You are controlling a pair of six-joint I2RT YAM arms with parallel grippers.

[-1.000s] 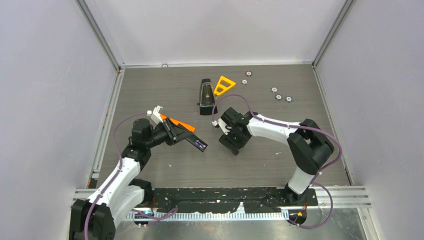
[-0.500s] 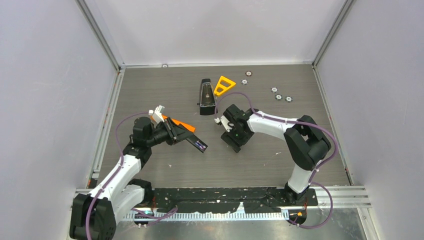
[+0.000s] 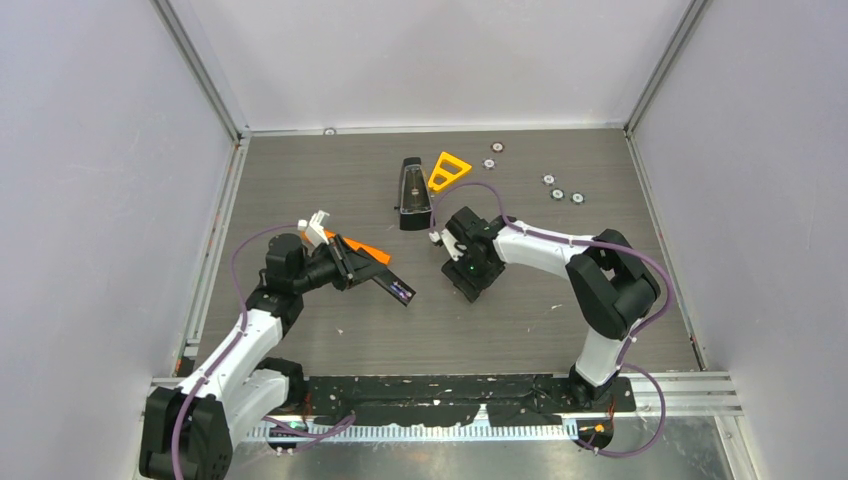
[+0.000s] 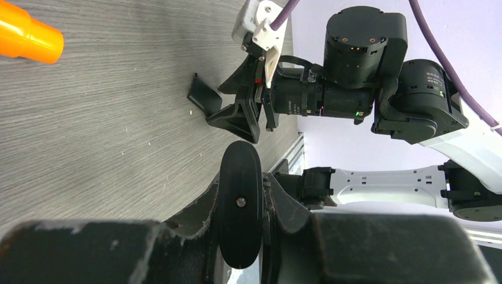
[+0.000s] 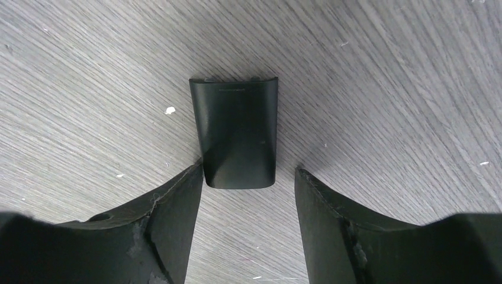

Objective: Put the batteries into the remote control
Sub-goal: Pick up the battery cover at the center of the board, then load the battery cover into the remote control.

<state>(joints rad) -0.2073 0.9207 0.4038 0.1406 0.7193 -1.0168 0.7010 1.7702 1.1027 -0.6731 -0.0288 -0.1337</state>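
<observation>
My left gripper (image 3: pixel 362 268) is shut on the remote control (image 3: pixel 390 284), a slim black bar held slanting above the table. A purple-blue patch, the batteries (image 3: pixel 403 292), shows at its free end. In the left wrist view the remote (image 4: pixel 241 213) is seen end-on, clamped between the fingers (image 4: pixel 198 204). My right gripper (image 3: pixel 467 288) points down at the table, open. In the right wrist view a small black cover piece (image 5: pixel 237 133) lies flat on the table just ahead of the open right gripper (image 5: pixel 248 177), its near end level with the fingertips. The cover also shows in the left wrist view (image 4: pixel 201 97).
A wider tapered black case (image 3: pixel 411 192) and a yellow triangle (image 3: pixel 448 170) lie at the back centre. An orange piece (image 3: pixel 365 251) lies under my left gripper. Several small silver discs (image 3: pixel 563 192) sit at the back right. Walls enclose the table on three sides.
My right gripper has shifted slightly left and back over the cover piece, its elbow drawn in. My left arm has barely moved, still holding the remote.
</observation>
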